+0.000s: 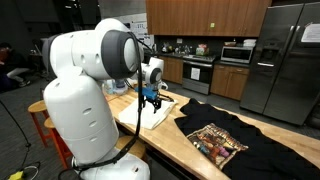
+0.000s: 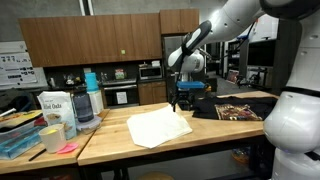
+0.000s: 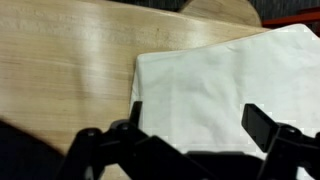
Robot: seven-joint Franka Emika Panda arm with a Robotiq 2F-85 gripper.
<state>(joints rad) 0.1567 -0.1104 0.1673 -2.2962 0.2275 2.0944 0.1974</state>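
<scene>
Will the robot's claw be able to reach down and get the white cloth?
Probably yes. The gripper hangs open just above the white cloth on the wooden table, and nothing shows between them. The black T-shirt lies off to one side, out of the way.

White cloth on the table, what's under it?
The wooden tabletop shows bare beside the white cloth, which lies fairly flat on it. Whatever is beneath the cloth's middle is covered and cannot be seen.

white cloth (image 3: 230,90) flat on wooden table (image 3: 60,70), fingers (image 3: 262,125) spread above
</scene>
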